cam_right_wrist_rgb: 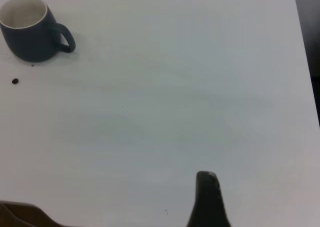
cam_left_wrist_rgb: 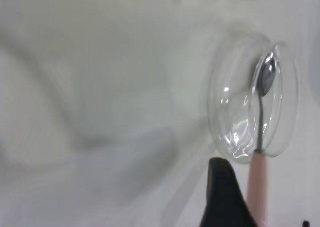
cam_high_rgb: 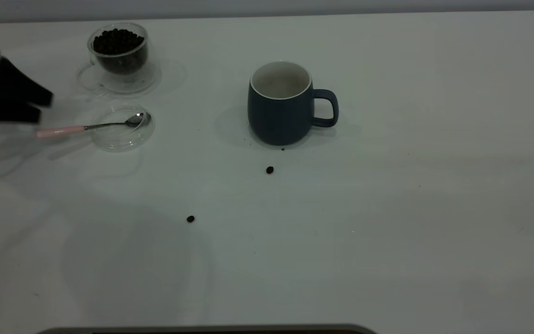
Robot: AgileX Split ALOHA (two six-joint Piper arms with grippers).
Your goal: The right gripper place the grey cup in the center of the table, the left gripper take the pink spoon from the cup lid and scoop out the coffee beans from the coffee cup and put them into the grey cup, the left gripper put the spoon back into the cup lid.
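Note:
The grey cup (cam_high_rgb: 280,111) stands upright near the middle of the table (cam_high_rgb: 387,208), handle to the right, nothing seen inside. The coffee cup (cam_high_rgb: 119,54), full of coffee beans (cam_high_rgb: 117,41), stands at the back left. In front of it lies the cup lid (cam_high_rgb: 109,139) with the pink spoon (cam_high_rgb: 60,132), bowl in the lid and handle sticking out left. My left gripper (cam_high_rgb: 44,107) hovers open at that handle's end; in the left wrist view the handle (cam_left_wrist_rgb: 258,182) lies beside one finger (cam_left_wrist_rgb: 225,197). The right gripper's single visible finger (cam_right_wrist_rgb: 207,202) is far from the cup (cam_right_wrist_rgb: 27,37).
Two loose beans lie on the table in front of the grey cup, one close (cam_high_rgb: 270,170) and one further forward (cam_high_rgb: 190,219). The table's near edge (cam_high_rgb: 202,329) shows at the bottom. The right arm is outside the exterior view.

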